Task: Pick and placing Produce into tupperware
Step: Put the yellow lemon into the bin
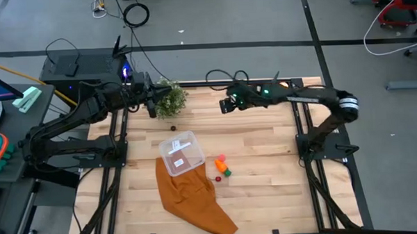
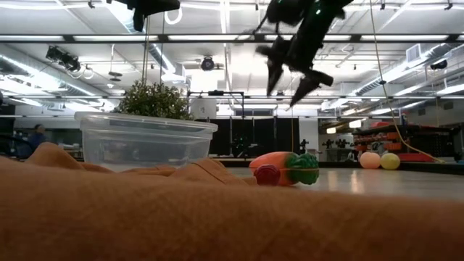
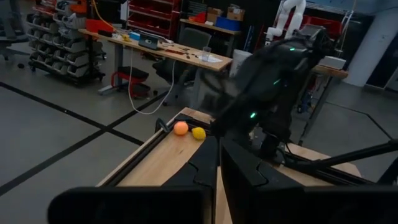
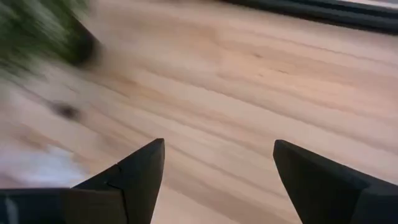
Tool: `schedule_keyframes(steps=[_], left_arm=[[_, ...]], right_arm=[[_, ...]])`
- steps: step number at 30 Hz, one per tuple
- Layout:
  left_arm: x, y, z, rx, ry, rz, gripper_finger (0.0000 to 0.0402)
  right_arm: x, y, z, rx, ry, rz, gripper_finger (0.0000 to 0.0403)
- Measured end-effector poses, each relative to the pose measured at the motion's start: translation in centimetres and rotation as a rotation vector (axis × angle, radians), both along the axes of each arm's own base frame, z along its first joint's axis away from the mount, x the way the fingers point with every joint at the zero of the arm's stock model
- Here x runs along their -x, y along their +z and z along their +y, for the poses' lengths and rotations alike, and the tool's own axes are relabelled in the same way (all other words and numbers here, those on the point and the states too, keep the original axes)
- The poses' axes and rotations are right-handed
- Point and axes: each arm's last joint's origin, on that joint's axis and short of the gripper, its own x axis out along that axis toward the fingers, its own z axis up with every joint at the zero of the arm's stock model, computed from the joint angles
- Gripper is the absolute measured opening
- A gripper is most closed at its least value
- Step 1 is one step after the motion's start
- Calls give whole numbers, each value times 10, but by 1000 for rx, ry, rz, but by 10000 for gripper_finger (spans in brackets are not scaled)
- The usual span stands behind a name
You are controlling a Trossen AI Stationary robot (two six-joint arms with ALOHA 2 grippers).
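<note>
The clear tupperware [image 1: 180, 153] [image 2: 145, 141] stands at the far end of a rust-orange cloth [image 1: 194, 197], mid-table. To its right, an orange carrot with a green tip [image 1: 225, 170] [image 2: 286, 167] and small red pieces [image 1: 220, 159] lie on the wood. An orange ball [image 3: 181, 128] and a yellow lemon [image 3: 198, 133] lie by the far right corner. My right gripper [image 1: 225, 105] [image 4: 217, 162] hangs open above the far middle of the table, tilted downward, holding nothing. My left gripper [image 1: 152, 105] [image 3: 218, 163] is shut and level beside the potted plant [image 1: 170, 97].
The bushy potted plant stands at the far left of the table. A small dark piece [image 1: 173, 127] lies in front of it. Bare wood [image 1: 258, 143] stretches between the tupperware and the right arm's base. Black rails [image 1: 303, 127] run along the table's sides.
</note>
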Motion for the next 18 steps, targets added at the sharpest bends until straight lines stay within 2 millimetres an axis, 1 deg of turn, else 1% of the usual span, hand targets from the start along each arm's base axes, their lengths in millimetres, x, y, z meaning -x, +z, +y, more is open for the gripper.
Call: schedule_keyframes(steps=[3,6,9,11,14,18], left_arm=[[0,0,0,0,0,0,26],[0,0,0,2,0,3,31],[0,-1,0,4,0,7,34],[0,-1,0,5,0,10,34],[0,-2,0,11,0,22,30],[0,-3,0,14,0,27,26]], right_arm=[[-13,-13,-16,-22,37,180,263],[-17,-33,-30,-126,34,435,258],[-9,-50,-45,-232,18,702,254],[0,-59,-55,-275,15,835,252],[11,-66,-70,-317,-24,877,252],[32,-61,-93,-303,-114,885,252]])
